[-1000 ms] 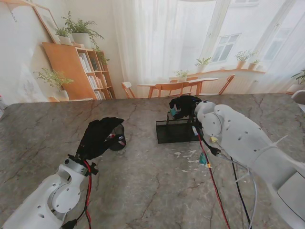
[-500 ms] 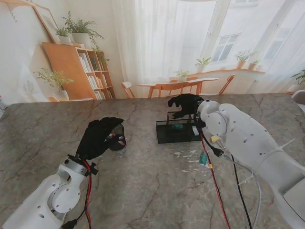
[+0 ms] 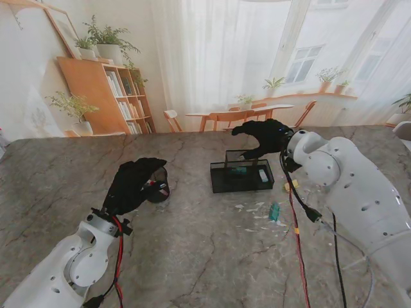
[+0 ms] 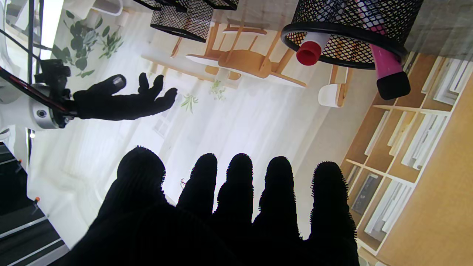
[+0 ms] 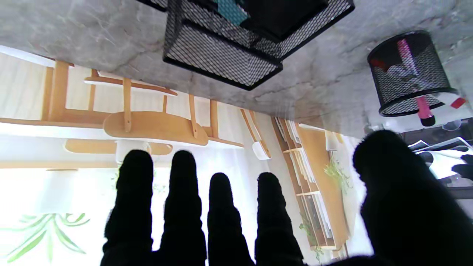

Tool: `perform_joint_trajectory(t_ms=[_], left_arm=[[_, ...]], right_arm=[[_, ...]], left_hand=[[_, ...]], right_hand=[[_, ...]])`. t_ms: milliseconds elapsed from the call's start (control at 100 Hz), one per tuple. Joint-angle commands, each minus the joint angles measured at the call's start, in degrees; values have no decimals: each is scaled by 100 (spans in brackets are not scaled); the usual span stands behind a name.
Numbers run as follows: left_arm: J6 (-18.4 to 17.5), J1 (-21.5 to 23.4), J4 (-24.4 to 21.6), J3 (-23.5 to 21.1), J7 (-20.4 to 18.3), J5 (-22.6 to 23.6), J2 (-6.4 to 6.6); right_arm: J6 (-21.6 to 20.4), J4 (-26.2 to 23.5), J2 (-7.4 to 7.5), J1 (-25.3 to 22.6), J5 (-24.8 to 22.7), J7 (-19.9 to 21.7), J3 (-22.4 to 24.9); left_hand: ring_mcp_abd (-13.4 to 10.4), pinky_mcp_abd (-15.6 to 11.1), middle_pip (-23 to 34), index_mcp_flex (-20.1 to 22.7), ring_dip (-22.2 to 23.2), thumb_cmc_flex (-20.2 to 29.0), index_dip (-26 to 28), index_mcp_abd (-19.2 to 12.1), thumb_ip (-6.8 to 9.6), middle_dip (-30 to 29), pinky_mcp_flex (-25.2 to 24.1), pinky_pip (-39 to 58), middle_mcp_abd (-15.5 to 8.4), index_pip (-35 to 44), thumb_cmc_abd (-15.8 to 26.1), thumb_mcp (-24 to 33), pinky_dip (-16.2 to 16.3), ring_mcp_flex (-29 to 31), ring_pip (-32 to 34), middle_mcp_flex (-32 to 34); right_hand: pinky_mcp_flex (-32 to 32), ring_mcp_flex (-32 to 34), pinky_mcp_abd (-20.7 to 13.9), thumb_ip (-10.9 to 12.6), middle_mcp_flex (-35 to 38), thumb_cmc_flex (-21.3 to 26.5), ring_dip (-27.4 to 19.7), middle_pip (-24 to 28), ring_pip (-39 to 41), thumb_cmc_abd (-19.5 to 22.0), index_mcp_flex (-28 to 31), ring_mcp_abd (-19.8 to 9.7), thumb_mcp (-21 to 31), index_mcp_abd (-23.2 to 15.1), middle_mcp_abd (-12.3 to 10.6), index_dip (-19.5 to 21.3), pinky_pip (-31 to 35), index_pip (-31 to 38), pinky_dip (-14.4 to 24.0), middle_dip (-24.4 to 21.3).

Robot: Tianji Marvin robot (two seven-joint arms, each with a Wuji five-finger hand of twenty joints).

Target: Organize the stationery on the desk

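Note:
A black mesh tray sits mid-table with a teal item and a small white item lying in it. The tray also shows in the right wrist view. My right hand hovers over the tray's far right corner, fingers spread, holding nothing. A round black mesh pen cup stands to the left, holding a pink marker and a red-capped pen. My left hand is flat and open just beside the cup, partly hiding it. A small teal piece lies on the table nearer to me than the tray.
White paper scraps are scattered on the marble table near the teal piece. Red and black cables hang along my right arm.
My right hand held a teal item over the tray, let it drop in, then opened and rose away to the right. The left arm has not moved.

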Motion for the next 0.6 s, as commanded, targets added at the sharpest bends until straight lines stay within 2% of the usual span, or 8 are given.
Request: perform_joint_trajectory(t_ms=[0, 160, 300, 370, 470, 550, 590], left_arm=[[-25, 22, 9, 18, 21, -16, -19], [-46, 11, 16, 37, 20, -27, -20], [-66, -4, 20, 66, -6, -49, -21], [-74, -12, 23, 81, -14, -59, -22], [-86, -27, 28, 106, -21, -67, -22], [-90, -39, 31, 129, -32, -72, -21], [-93, -46, 34, 141, -39, -76, -21]], right_arm=[[-109, -83, 162, -234, -49, 60, 125], [-462, -645, 270, -969, -167, 500, 829], [-686, -1048, 337, -1644, -211, 807, 1339], [-906, -1207, 370, -1967, -287, 893, 1573], [-1225, -1374, 410, -2372, -438, 957, 1863], [-1394, -1453, 433, -2621, -510, 1007, 2025], [-1431, -1501, 438, -2742, -622, 1001, 2091]], left_hand=[[-121, -59, -21, 95, 17, 83, 64, -44, 25, 29, -63, -84, -95, 23, 325, -106, -50, 65, -7, 22], [-125, -58, -20, 93, 16, 78, 64, -51, 25, 29, -60, -84, -97, 22, 327, -106, -49, 60, -9, 24], [-120, -54, -20, 96, 18, 83, 64, -48, 25, 30, -62, -83, -95, 23, 328, -106, -48, 67, -6, 25], [-114, -58, -21, 100, 17, 86, 65, -44, 26, 29, -62, -82, -88, 25, 328, -104, -47, 62, -9, 20], [-122, -55, -18, 98, 18, 82, 65, -51, 25, 31, -58, -81, -96, 24, 330, -106, -47, 69, -6, 27], [-120, -60, -17, 101, 18, 78, 65, -45, 25, 31, -57, -81, -90, 26, 325, -108, -47, 69, -6, 29], [-117, -49, -18, 101, 18, 81, 65, -39, 26, 31, -59, -82, -85, 25, 328, -105, -47, 67, -6, 27]], right_hand=[[-433, -334, 76, 168, -204, -206, -230, -379, -571, 148, -300, 118, -75, 62, 28, -127, -355, -196, -227, -200], [-970, -799, -98, 161, -523, -462, -470, -778, -1337, 365, -662, 142, -102, 155, 51, -165, -977, -459, -660, -456], [-974, -930, -177, 159, -650, -546, -491, -817, -1512, 430, -777, 154, -116, 352, 172, -163, -1011, -532, -712, -463], [-857, -810, -206, 169, -617, -610, -331, -661, -1517, 435, -823, 174, -87, 730, 257, 130, -952, -284, -614, -258], [-723, -685, -256, 174, -562, -701, -198, -542, -1392, 443, -895, 150, -54, 1322, 340, 348, -919, -162, -502, -43], [-647, -656, -309, 170, -525, -703, -123, -482, -1258, 377, -913, 107, -14, 1506, 352, 460, -899, -128, -419, 112], [-577, -608, -303, 167, -488, -704, -91, -453, -1187, 381, -885, 156, -3, 1622, 434, 493, -858, -118, -374, 173]])
